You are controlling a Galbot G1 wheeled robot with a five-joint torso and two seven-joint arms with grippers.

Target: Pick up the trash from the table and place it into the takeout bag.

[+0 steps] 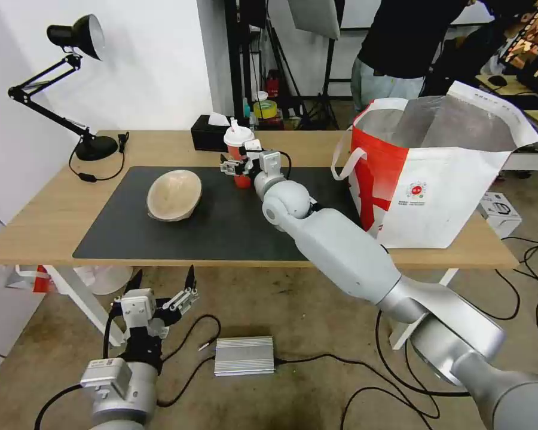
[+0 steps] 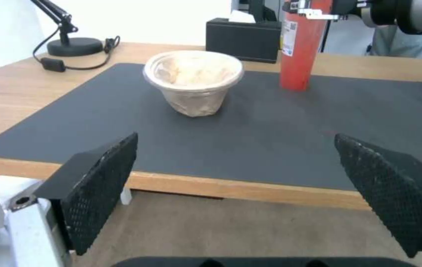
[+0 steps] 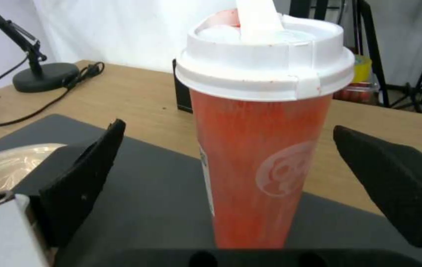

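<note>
Black ribbed pads of the right tool (image 3: 231, 178) stand wide on either side of the red cup (image 3: 260, 148), not yet touching it; in the head view the right tool (image 1: 240, 164) sits at the cup (image 1: 239, 154) near the far edge of the dark mat (image 1: 221, 233), the cup upright at about twelve o'clock from the mat's middle. I judge the cup light and thin-walled, stiff enough for a gentle pinch but easy to dent; its tall narrow shape looks tippy, and the white lid (image 3: 265, 70) with its straw (image 3: 258, 15) may pop if squeezed high, so the mid-body below the lid seems the place to hold. Whether liquid remains inside cannot be seen.

At nine o'clock from the cup lies the beige bowl (image 1: 174, 194), upright on its base on the mat; it looks light, rigid pulp with a thin rim. At three o'clock the bag (image 1: 424, 179) stands open on the tabletop (image 1: 54, 209), foil lining showing; its contents are hidden by its walls. A black tissue box (image 1: 208, 134) sits just behind the cup.

Parked below the tabletop's near edge, the left tool (image 1: 161, 292) hangs spread wide and empty, facing the bowl (image 2: 193, 81).
</note>
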